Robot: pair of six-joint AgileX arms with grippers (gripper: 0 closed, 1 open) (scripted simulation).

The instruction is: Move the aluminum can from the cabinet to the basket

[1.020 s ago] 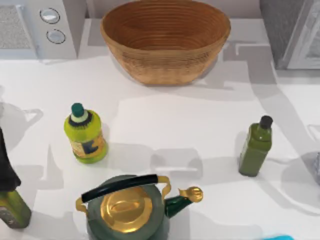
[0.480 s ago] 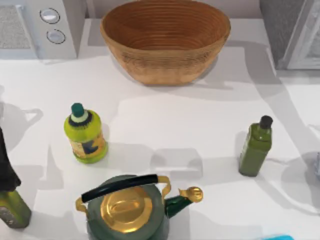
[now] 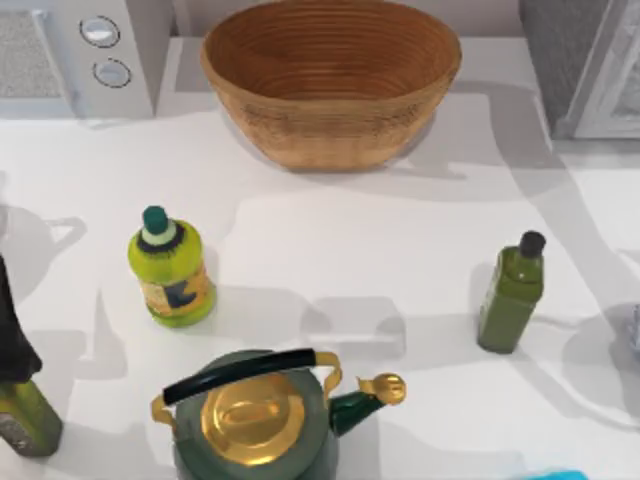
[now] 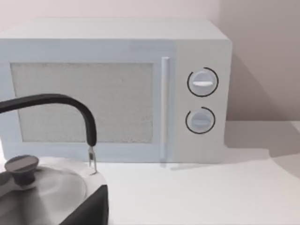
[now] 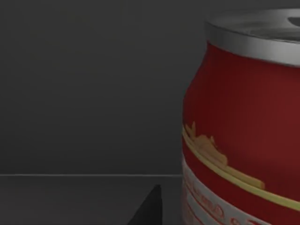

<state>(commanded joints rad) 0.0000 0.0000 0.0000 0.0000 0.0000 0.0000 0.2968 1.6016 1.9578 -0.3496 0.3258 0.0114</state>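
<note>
The aluminum can [image 5: 243, 131], red with a silver top, stands very close in the right wrist view against dark surroundings. A dark part of my right gripper [image 5: 151, 208] pokes in beside the can, with a small gap between them. In the top view the tan woven basket [image 3: 330, 130] sits at the back middle, with nothing in it. The grey speckled cabinet [image 3: 556, 60] with its pale door frame stands at the back right corner. My left arm's wrist view faces the white microwave [image 4: 117, 89].
A yellow-green bottle [image 3: 172, 268], a green kettle with a gold lid [image 3: 250, 420] and an olive bottle [image 3: 512, 295] stand on the white table [image 3: 350, 250]. The microwave [image 3: 80, 50] fills the back left. A grey kettle [image 4: 42, 187] sits before it.
The shadows on the table's right side have shifted slightly. The basket, bottles and kettle stand as before.
</note>
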